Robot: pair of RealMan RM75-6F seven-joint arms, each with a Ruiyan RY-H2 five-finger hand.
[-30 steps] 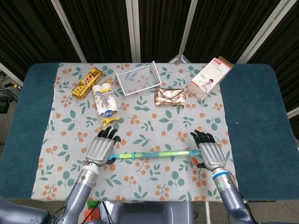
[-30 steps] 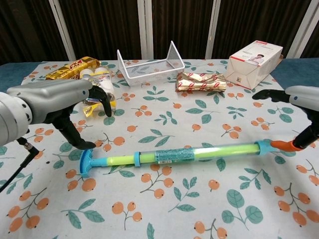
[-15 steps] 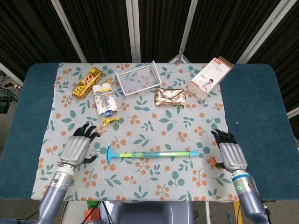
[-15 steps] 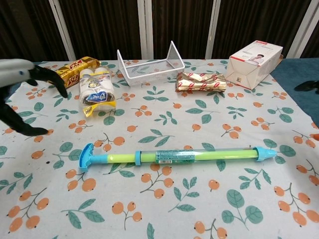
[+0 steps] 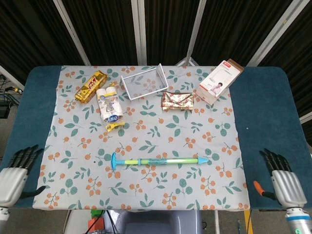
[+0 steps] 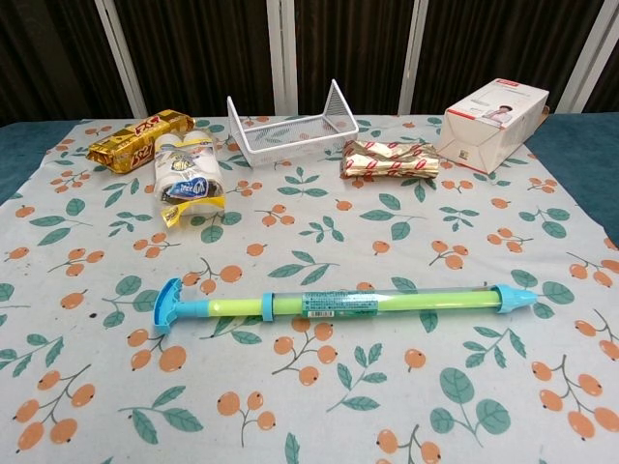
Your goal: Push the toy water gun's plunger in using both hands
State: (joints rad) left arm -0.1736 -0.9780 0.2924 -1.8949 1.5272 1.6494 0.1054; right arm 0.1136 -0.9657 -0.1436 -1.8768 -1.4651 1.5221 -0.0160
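The toy water gun [image 5: 158,161] [image 6: 338,303] lies lengthwise on the floral cloth, a green tube with a blue plunger handle [image 6: 167,307] at its left end and a blue nozzle at its right end. Nothing touches it. My left hand [image 5: 13,177] sits at the table's front left edge, far from the handle, fingers spread and empty. At the front right edge, equally far from the nozzle, my right hand [image 5: 285,184] is open and empty too. Neither hand shows in the chest view.
At the back stand a white wire basket [image 5: 145,81], a gold snack bag [image 5: 91,86], a white bottle pack [image 5: 108,104], a gold wrapped packet [image 5: 178,101] and a white carton [image 5: 220,81]. Blue table cover [image 5: 273,112] flanks the cloth.
Both hands have drawn away from the water gun's ends, outward and toward the table's front corners. They have left the chest view. The water gun lies still.
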